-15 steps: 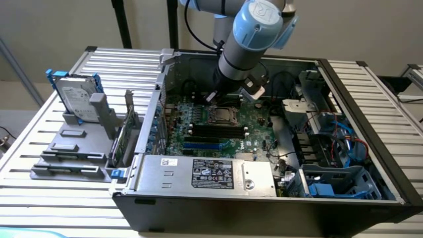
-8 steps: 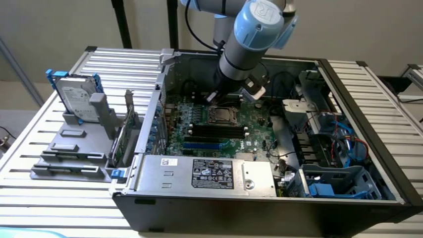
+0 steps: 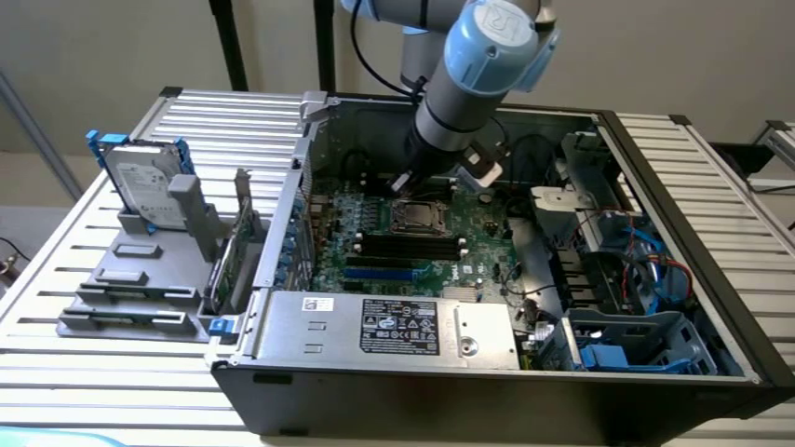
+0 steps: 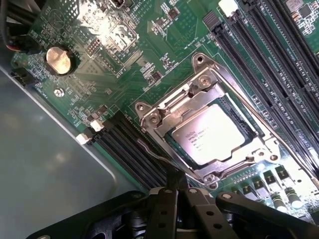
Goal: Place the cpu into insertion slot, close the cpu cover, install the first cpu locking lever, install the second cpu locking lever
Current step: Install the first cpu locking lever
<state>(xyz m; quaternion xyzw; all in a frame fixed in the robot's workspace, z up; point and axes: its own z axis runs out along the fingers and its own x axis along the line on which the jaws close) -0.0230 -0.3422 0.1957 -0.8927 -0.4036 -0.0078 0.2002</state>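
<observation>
One Universal Robots arm (image 3: pixel 466 84) reaches down into an open computer case (image 3: pixel 695 242) that lies on a slatted metal bench (image 3: pixel 74 279). In the exterior view its tool (image 3: pixel 407 184) hangs just above the green motherboard (image 3: pixel 485 251), at the far edge of the insertion slot (image 3: pixel 416 216). The tool's fingers are closed together.

Seen from the wrist, the cpu (image 4: pixel 214 134) sits in the slot with its silvery face up, printed text on it. The cpu cover (image 4: pixel 174 112) is down over it, its metal frame framing the chip through the central window. A thin wire locking lever (image 4: pixel 154 152) runs out from the corner of the cover, and its free end lies over black memory slots (image 4: pixel 124 144) just beside the socket. The tool (image 4: pixel 175 181) has its closed tip right at this lever; whether it touches the wire cannot be told. More long black memory slots (image 4: pixel 279 55) run along the opposite side of the socket, and a round coin cell (image 4: pixel 60 59) sits on the board well apart from it.

In the exterior view, a grey labelled power supply box (image 3: pixel 385 326) fills the near side of the case. A hard drive (image 3: pixel 137 177) stands upright in a grey holder (image 3: pixel 137 279) on the bench, at the exterior view's left.
</observation>
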